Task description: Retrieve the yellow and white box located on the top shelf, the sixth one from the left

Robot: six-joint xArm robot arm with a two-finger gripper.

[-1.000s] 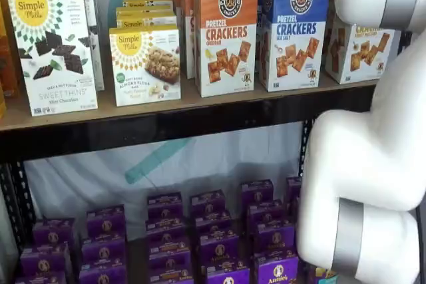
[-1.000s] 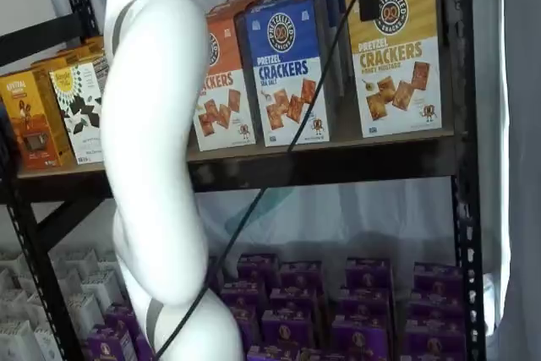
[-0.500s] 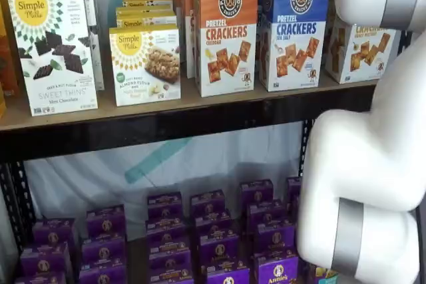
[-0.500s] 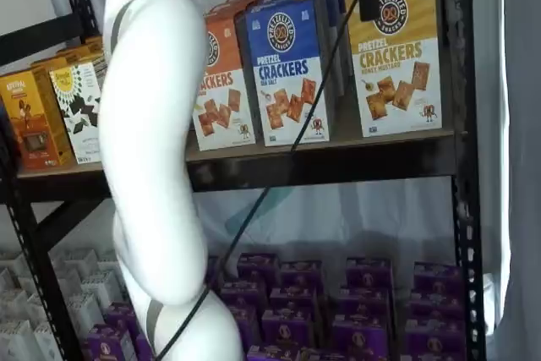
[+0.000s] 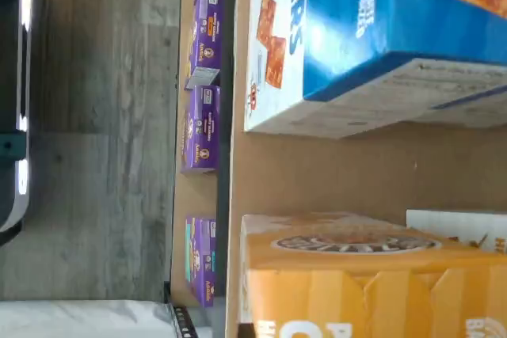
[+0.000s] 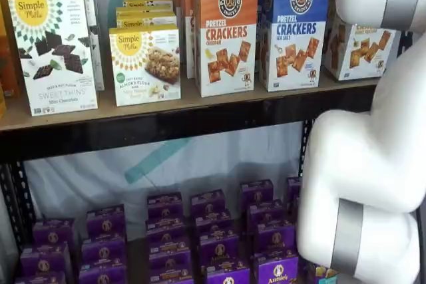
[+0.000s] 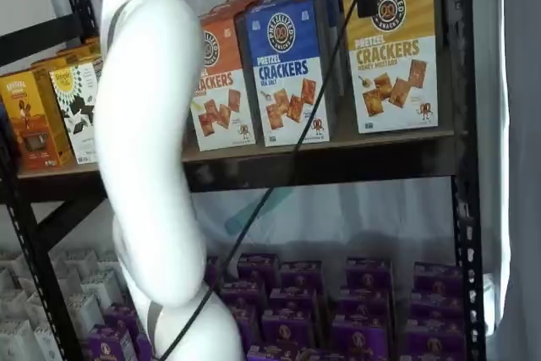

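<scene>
Though still shelved, yellow and white box (image 7: 391,52) tilted.

Yellow and white box (image 7: 391,48) now tilted, raised slightly off top shelf (image 7: 338,143).

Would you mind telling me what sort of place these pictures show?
Probably a mock grocery aisle: a metal-framed top shelf holds fronted Pretzel Crackers cartons, including the yellow and white box, with rows of purple boxes stocked below.

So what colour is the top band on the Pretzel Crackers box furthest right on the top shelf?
Yellow, with a round black logo; the yellow and white box shows best in a shelf view.
</scene>
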